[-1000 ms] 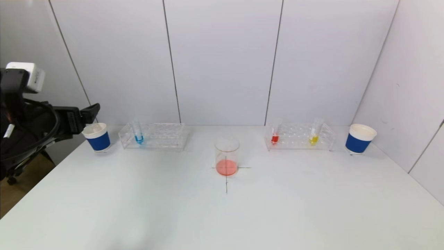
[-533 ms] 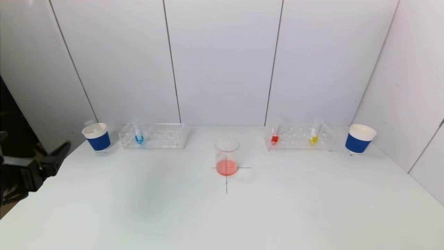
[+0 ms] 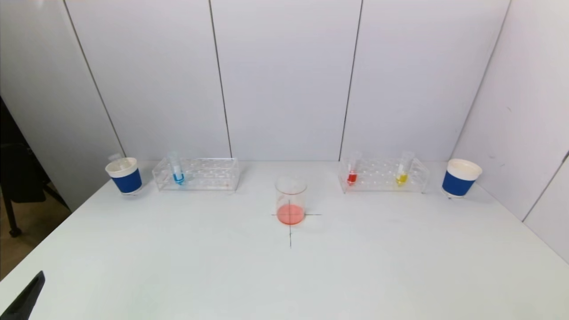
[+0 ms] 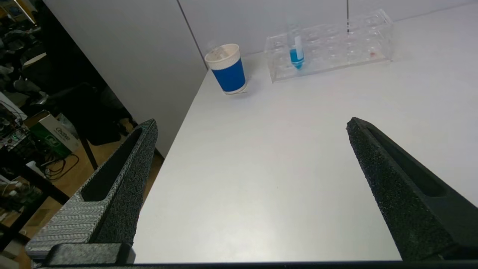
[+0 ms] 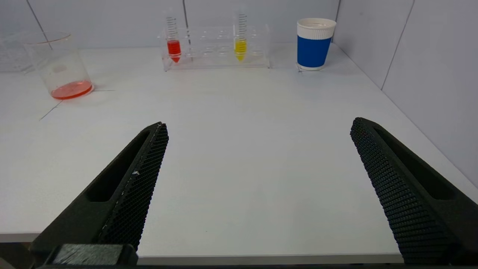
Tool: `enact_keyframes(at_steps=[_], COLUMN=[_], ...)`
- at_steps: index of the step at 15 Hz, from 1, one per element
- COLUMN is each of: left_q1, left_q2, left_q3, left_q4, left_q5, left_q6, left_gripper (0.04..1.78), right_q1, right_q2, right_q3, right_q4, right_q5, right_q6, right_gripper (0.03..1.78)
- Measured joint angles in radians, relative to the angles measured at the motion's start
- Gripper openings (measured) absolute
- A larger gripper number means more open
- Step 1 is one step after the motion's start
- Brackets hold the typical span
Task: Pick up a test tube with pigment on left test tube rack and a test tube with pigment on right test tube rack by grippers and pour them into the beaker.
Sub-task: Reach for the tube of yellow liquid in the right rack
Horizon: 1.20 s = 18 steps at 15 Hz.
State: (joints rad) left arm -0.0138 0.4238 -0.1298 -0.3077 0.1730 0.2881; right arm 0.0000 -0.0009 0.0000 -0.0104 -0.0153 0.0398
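Black, spread and empty, the left end effector (image 4: 250, 127) and right end effector (image 5: 257, 127) are at the worktop's (image 3: 378, 266) near edge. Farther, the beaker (image 3: 290, 200) stands central, reachable from both; beyond it the blue tube (image 3: 177, 171) and red tube (image 3: 352, 172) sit racked upright.

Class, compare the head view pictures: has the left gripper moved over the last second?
Yes. The left gripper, fingers open, has dropped from beside the left blue cup to the table's near left corner.

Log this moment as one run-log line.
left gripper: open, empty, near table edge | right gripper: open, empty | blue tube, red tube: racked | beaker: red liquid
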Motion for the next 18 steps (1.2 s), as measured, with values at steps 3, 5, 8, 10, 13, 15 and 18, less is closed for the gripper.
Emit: enact_keyframes(at_steps=[3,5,8,10,13,15,18], left_q1=[0.003,0.005,0.006,0.006,0.006,0.006,0.006], left_q2=[-0.208,-0.306,-0.391,-0.411,-0.424,-0.425,-0.425], left_q3=[0.012,0.038,0.096,0.118,0.127,0.129,0.130], left_q4=[0.255,0.315,0.313,0.315,0.316,0.316,0.308], left_q5=[-0.019,-0.084,-0.177,-0.229,-0.224,-0.205,-0.172], left_q6=[-0.003,-0.007,-0.047,-0.088,-0.160,-0.196,-0.296], left_gripper=[1.76,1.76,1.76,1.76,1.76,1.76,1.76], right_q1=[0.000,0.000,0.000,0.000,0.000,0.000,0.000], right_q2=[0.000,0.000,0.000,0.000,0.000,0.000,0.000], right_q3=[0.000,0.000,0.000,0.000,0.000,0.000,0.000], right_q4=[0.000,0.000,0.000,0.000,0.000,0.000,0.000], right_q5=[0.000,0.000,0.000,0.000,0.000,0.000,0.000], right_q6=[0.000,0.000,0.000,0.000,0.000,0.000,0.000], right_gripper=[1.77,1.77,1.77,1.77,1.77,1.77,1.77])
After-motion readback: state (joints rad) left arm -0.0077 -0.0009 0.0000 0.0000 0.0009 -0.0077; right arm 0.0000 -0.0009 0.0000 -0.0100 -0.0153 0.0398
